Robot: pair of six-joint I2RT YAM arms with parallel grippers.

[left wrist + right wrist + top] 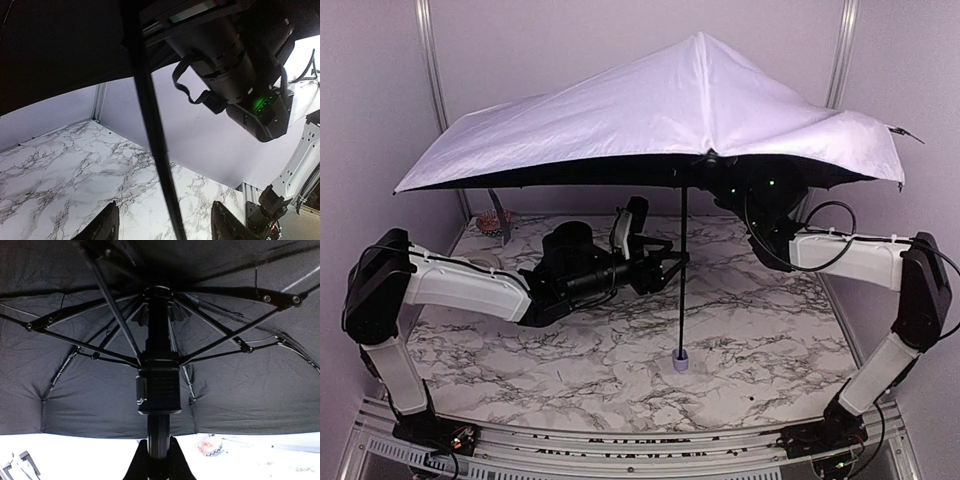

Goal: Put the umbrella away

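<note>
An open umbrella [670, 110] stands upright in the middle of a marble-patterned table [770, 330]. Its small lavender block handle [680, 360] rests on the tabletop, and the thin black shaft [682, 250] rises straight up to the canopy. The canopy [570, 130] is pale lavender fabric on the outside, smooth and slightly creased, stretched into a wide, shallow peak that shades both arms.

The right gripper [159, 445] reaches up under the canopy from the right. Its jaws are closed narrowly around the shaft, just below the ribbed black plastic sliding block [159, 390]. Thin black metal ribs [90, 340] fan out from the hub above the block, against the matte, wrinkled black lining [75, 390].

The left gripper [672, 268] comes in from the left at about mid-height of the shaft. Its jaws stand wide apart. In the left wrist view, the two dark fingers [107, 225] sit on either side of the shaft [150, 115], which runs between them without touching either one.

The table has a white surface with grey veining and is enclosed by plain pale walls [380, 100]. A small red and white patterned object [498, 220] sits at the back left corner, well apart from the umbrella.
</note>
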